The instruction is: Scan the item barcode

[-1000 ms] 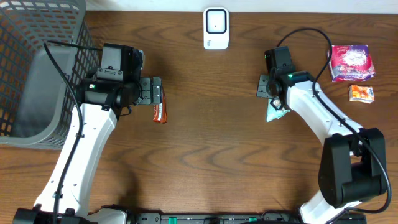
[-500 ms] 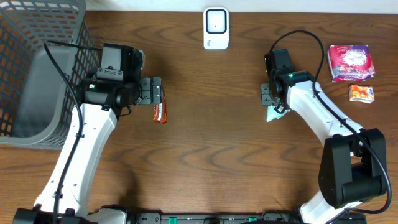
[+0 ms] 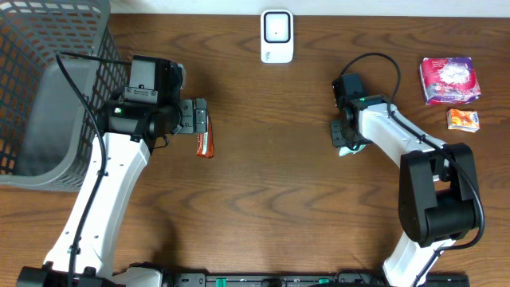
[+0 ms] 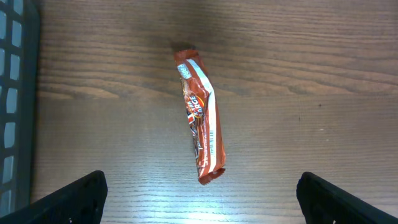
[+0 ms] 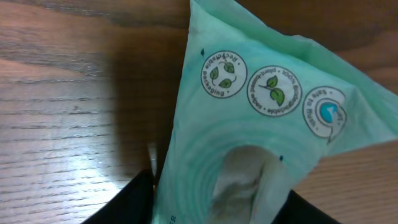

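- The table (image 3: 271, 183) is dark brown with wavy wood grain.
- The scanner (image 3: 276, 36) is white.
- Right of the scanner, one packet (image 3: 450, 80) is pink and one small pack (image 3: 462, 119) is orange.
- The pouch (image 5: 249, 124) is mint green with round white-and-green emblems.
- Left of the scanner, the bar wrapper (image 4: 202, 121) is reddish brown with white bands.
- The basket (image 3: 32, 48) is grey mesh.

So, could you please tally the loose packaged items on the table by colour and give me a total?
red-brown snack bar: 1
green packet: 1
pink packet: 1
orange packet: 1
Total: 4
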You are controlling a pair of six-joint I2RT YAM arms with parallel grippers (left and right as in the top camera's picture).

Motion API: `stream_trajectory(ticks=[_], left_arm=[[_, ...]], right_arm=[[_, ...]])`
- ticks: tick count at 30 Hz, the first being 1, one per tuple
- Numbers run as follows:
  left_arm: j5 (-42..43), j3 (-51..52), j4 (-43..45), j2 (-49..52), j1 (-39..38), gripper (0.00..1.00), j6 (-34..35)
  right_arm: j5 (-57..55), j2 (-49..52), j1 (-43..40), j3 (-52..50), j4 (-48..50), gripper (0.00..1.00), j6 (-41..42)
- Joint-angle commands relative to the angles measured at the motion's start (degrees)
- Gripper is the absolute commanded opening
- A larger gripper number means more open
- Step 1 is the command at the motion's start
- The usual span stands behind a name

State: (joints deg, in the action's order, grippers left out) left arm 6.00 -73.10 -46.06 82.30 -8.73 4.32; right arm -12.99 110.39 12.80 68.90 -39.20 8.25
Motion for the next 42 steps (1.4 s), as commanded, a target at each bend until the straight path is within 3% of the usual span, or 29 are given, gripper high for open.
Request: stream_trajectory(ticks=[1, 7, 10, 19, 24, 29, 34, 42], left_arm=[[-0.52, -0.09, 0.02, 0.22, 0.02, 0.98, 0.28], [-0.52, -0.09, 0.02, 0.22, 0.02, 0.98, 0.28], [-0.52, -0.09, 0.02, 0.22, 0.02, 0.98, 0.28], [-0.52, -0.09, 0.02, 0.22, 0.02, 0.98, 0.28], [-0.52, -0.09, 0.02, 0.22, 0.02, 0.98, 0.28], [-0.52, -0.09, 0.02, 0.22, 0.02, 0.97, 0.28], [-0.52, -0.09, 0.02, 0.22, 0.02, 0.98, 0.28], [-0.52, -0.09, 0.02, 0.22, 0.02, 0.98, 0.28]], right_arm=[[5.77, 1.31, -0.85, -0.13, 0.66, 0.36, -0.09], [22.91, 1.22, -0.85, 0.28, 7.93, 0.12, 6.60], [26.10, 1.16, -0.85, 2.36, 11.74, 0.01, 12.24], [26.95, 1.16, 1.11, 12.98, 24.50, 0.01, 23.74], [19.39, 1.33, 4.09, 14.14, 37.35, 0.01, 33.27], [16.04, 5.64, 6.82, 17.09, 47.58, 0.01, 36.37], [16.09, 15.17, 7.34, 29.03, 45.90, 0.01, 36.33], [15.39, 28.13, 6.73, 50.51, 31.30, 0.01, 36.24]])
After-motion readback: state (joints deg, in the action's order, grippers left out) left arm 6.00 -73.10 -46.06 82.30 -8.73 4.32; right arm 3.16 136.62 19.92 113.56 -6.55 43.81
